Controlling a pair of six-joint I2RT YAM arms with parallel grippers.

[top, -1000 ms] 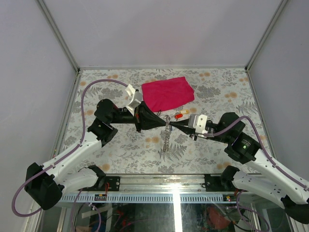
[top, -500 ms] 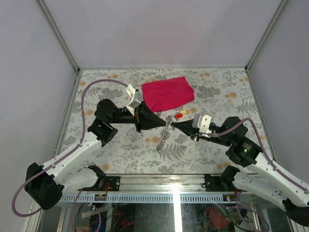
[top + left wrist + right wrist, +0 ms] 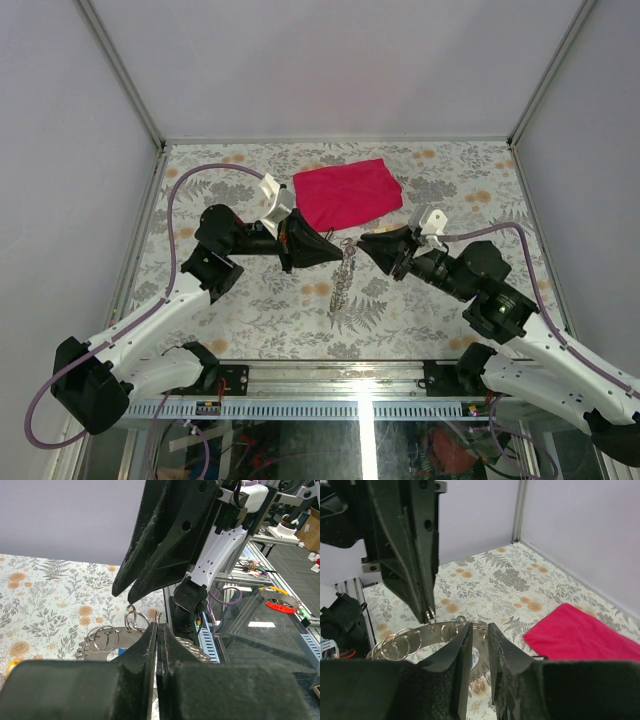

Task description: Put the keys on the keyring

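The left tool is pinched fully shut on the keyring, which hangs edge-on above the floral desk with small rings strung on it, while the right tool sits just beside it, jaws slightly parted, gripping nothing.

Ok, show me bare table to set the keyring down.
Free: the far right corner of the table, between red cloth and right wall; the near strip between keyring and table edge. Crowded: centre, between left pincer and right pincer.
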